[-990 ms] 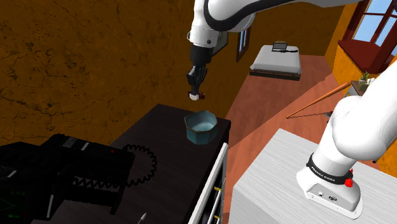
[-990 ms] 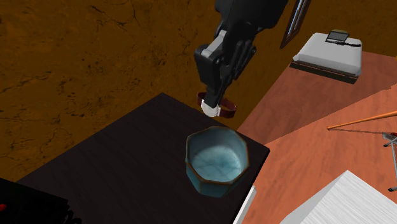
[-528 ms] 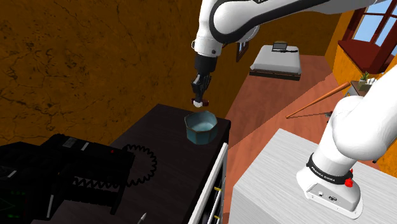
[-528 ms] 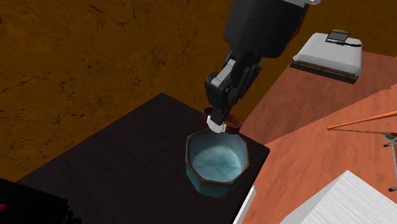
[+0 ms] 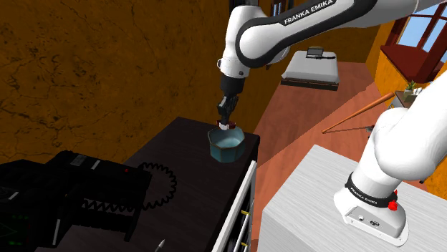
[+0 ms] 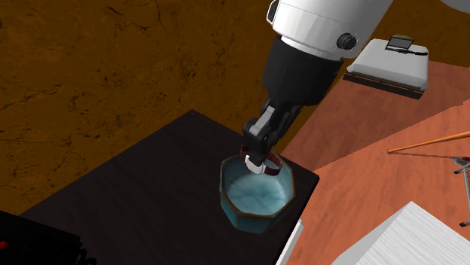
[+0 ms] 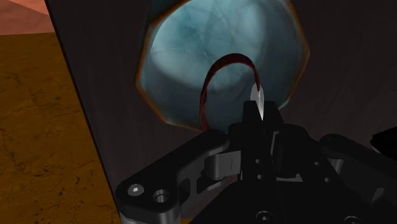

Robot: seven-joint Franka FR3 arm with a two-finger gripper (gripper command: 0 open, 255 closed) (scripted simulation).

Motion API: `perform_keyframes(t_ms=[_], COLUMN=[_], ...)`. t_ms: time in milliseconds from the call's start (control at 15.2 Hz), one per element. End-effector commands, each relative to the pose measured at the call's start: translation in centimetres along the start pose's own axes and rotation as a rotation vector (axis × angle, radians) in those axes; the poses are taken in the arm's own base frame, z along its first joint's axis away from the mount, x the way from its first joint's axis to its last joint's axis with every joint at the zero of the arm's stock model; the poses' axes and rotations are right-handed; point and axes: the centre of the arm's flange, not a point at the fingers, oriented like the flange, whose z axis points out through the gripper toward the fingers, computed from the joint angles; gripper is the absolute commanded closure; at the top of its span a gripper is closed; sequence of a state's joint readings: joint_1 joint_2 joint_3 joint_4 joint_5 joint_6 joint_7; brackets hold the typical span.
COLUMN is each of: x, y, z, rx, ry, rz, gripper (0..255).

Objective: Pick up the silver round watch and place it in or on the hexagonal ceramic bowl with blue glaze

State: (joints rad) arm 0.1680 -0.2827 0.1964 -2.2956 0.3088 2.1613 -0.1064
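While our gripper (image 6: pixel 257 153) pinches the round silver watch (image 6: pixel 263 166), we see its dark-red strap (image 7: pixel 205 102) arching over the glossy hexagonal bowl (image 6: pixel 252 217)

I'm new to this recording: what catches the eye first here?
The black gripper clasps a white-faced watch with a dark red strap just over the blue-glazed bowl, near a corner of the dark table. Behind it looms the white arm; a grey bed stands farther off on the reddish floor.
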Motion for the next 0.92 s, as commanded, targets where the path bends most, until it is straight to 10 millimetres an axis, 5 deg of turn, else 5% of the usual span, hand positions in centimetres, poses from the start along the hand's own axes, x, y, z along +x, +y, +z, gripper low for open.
perform_keyframes(t_ms=[0, 198, 660, 726, 858], x=[-0.1, -0.3, -0.3, -0.3, -0.3], y=[0.3, 0.6, 0.6, 0.6, 0.6], z=[1.0, 2.6, 2.6, 2.6, 2.6], rx=[0.0, 0.0, 0.0, 0.0, 0.0], ry=[0.0, 0.0, 0.0, 0.0, 0.0], rz=[0.0, 0.0, 0.0, 0.0, 0.0], gripper=[255, 255, 255, 0, 0])
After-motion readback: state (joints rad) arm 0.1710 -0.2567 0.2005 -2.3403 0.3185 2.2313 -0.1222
